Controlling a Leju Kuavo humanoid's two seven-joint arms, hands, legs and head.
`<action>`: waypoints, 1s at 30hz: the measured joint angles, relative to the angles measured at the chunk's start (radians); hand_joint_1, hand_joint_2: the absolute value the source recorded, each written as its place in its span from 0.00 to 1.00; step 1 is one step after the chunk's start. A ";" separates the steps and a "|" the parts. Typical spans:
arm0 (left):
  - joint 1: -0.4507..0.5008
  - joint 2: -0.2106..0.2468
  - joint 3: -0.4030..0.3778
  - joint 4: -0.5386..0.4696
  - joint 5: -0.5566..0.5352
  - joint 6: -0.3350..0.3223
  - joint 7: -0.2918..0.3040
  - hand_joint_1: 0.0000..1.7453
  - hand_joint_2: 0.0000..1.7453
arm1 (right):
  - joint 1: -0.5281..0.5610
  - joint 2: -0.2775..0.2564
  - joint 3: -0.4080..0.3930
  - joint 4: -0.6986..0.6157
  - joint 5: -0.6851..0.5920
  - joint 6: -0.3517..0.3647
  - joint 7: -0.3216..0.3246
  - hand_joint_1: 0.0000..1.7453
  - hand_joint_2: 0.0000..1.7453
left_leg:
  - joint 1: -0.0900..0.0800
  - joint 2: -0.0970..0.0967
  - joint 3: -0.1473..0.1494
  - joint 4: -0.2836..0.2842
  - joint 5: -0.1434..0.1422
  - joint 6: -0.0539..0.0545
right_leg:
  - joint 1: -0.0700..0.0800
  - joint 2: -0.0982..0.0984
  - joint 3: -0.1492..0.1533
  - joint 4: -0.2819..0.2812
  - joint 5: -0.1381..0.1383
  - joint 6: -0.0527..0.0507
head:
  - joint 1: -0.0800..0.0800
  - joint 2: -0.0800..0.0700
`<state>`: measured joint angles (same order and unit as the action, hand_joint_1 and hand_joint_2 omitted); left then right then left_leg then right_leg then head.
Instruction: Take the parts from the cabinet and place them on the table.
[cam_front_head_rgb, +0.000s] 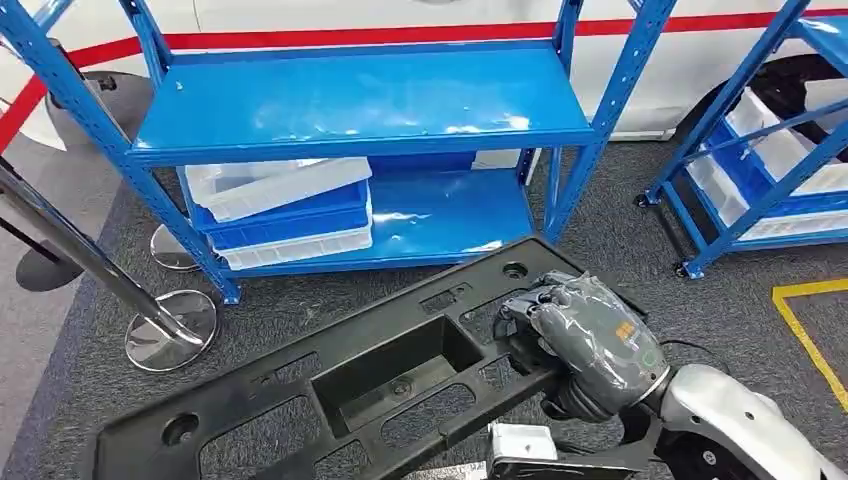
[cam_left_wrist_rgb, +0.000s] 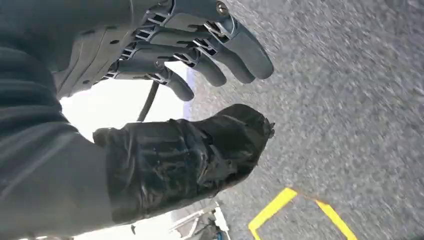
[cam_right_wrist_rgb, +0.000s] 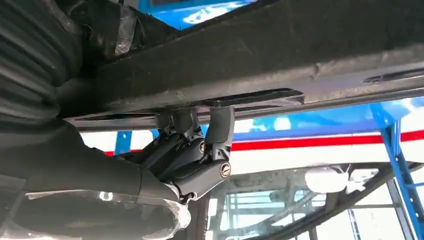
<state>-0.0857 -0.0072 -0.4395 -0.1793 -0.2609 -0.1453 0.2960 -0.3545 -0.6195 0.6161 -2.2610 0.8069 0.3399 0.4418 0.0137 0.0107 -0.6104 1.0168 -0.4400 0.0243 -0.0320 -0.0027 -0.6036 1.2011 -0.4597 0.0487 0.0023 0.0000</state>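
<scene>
Long black plastic part (cam_front_head_rgb: 340, 385) with cut-outs, carried in front of the blue cabinet (cam_front_head_rgb: 360, 110), clear of the shelves. Looks rigid, light for its length, likely to swing; grip at a rib or cut-out edge. Right robot hand (cam_front_head_rgb: 575, 335) grasps one end, fingers (cam_right_wrist_rgb: 197, 145) hooked over the top. Left robot hand (cam_left_wrist_rgb: 165, 90) released, fingers apart, holding nothing. Grey carpet floor (cam_front_head_rgb: 640, 260), white and blue bins (cam_front_head_rgb: 285, 210) on the lower shelf, chrome post bases (cam_front_head_rgb: 170, 330), second rack (cam_front_head_rgb: 760, 170).

The long black plastic part (cam_front_head_rgb: 330, 385) runs off the near edge of the head view, its left end cut off. The right hand (cam_front_head_rgb: 585, 335) covers the part's right end, fingers in view on top. The carpet beyond the left hand (cam_left_wrist_rgb: 165, 100) is blurred.
</scene>
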 joint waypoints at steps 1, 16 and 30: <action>-0.001 0.001 0.000 0.000 0.000 0.000 0.000 0.00 1.00 | -0.003 0.000 0.000 0.000 -0.005 0.000 0.002 1.00 1.00 | 0.000 -0.001 -0.012 0.011 0.005 -0.008 | -0.004 0.001 0.059 -0.084 -0.027 0.003 | 0.000 0.000; -0.002 0.005 0.000 0.001 0.000 -0.003 0.000 0.00 1.00 | -0.016 0.000 0.005 -0.003 -0.028 0.002 0.011 1.00 1.00 | -0.009 -0.020 0.092 0.103 -0.076 -0.019 | 0.026 0.002 -0.069 -0.169 0.079 -0.073 | -0.005 0.000; 0.000 0.004 0.000 0.001 0.010 0.002 0.003 0.00 1.00 | -0.038 0.025 0.042 0.011 -0.032 0.005 0.023 1.00 1.00 | 0.002 0.059 0.018 -0.024 0.004 -0.004 | -0.011 -0.003 -0.057 0.060 0.025 0.012 | 0.007 0.000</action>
<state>-0.0856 -0.0034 -0.4395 -0.1781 -0.2510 -0.1438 0.2987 -0.3921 -0.5947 0.6581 -2.2499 0.7752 0.3444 0.4643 0.0156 0.0697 -0.5921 0.9933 -0.4361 0.0207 -0.0430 -0.0055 -0.6606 1.2613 -0.4345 0.0610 0.0095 0.0000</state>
